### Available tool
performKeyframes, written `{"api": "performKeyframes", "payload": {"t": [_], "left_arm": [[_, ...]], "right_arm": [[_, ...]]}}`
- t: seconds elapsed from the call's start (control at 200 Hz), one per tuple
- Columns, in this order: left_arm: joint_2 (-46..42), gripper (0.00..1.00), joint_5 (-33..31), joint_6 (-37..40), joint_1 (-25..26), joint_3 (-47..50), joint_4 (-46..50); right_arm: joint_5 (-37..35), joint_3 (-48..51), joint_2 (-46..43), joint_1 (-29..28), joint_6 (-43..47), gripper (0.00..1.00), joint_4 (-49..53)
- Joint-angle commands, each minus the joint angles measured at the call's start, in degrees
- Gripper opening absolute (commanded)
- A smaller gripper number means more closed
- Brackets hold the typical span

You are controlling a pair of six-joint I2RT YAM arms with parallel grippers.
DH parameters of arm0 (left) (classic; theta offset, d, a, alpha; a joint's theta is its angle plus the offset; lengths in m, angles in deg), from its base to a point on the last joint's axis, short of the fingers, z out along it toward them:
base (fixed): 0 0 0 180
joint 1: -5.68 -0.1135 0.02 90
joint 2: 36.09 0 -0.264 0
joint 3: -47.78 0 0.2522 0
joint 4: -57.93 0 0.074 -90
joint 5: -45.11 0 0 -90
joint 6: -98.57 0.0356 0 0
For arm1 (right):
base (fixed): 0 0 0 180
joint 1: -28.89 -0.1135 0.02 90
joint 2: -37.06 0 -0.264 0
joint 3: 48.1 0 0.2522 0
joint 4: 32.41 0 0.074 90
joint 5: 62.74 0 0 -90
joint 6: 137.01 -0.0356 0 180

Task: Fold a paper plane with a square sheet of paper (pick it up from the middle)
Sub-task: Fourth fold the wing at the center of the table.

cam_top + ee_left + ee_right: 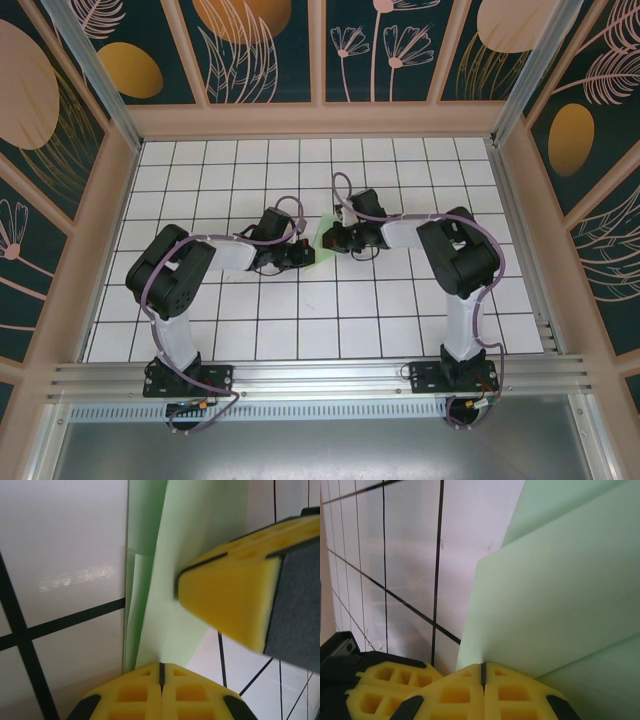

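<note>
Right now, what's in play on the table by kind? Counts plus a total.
green paper: 1, partly folded
grippers: 2, left gripper and right gripper, each shut on the green paper
Total: 3

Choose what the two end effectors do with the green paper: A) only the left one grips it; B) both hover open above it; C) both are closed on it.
C: the green paper runs into the shut tips of the left end effector and the right end effector.
</note>
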Motion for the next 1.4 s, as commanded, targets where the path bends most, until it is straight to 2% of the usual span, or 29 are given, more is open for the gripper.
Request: {"api": "performKeyframes", "payload": {"t": [0.0,0.2,0.425,0.631,0.921,1.091,1.396], "left_arm": [[1.5,0.0,-3.1,-0.6,0.2,1.9,3.2],[1.4,0.0,-4.3,-0.6,0.2,1.7,4.5],[1.8,0.0,-6.2,-0.4,0.2,1.7,8.9],[1.5,0.0,-5.9,-0.4,0.2,4.2,9.9],[0.7,0.0,-4.8,-0.5,0.2,6.1,9.3],[0.8,0.0,-3.9,-0.2,0.2,6.0,9.0],[0.8,0.0,-3.5,0.1,0.2,5.7,8.9]], "right_arm": [[2.1,0.5,-1.4,-1.7,1.2,0.03,-1.6],[1.6,-1.4,1.2,-2.1,2.3,0.03,0.0],[-4.5,-3.3,4.2,-1.0,2.4,0.02,3.4],[-5.9,-2.8,4.3,4.8,3.7,0.02,0.5],[-9.6,-7.4,7.9,11.1,2.6,0.02,2.3],[-13.3,-11.3,9.3,13.5,0.2,0.01,4.2],[-13.4,-17.8,10.2,14.5,0.2,0.03,6.9]]}}
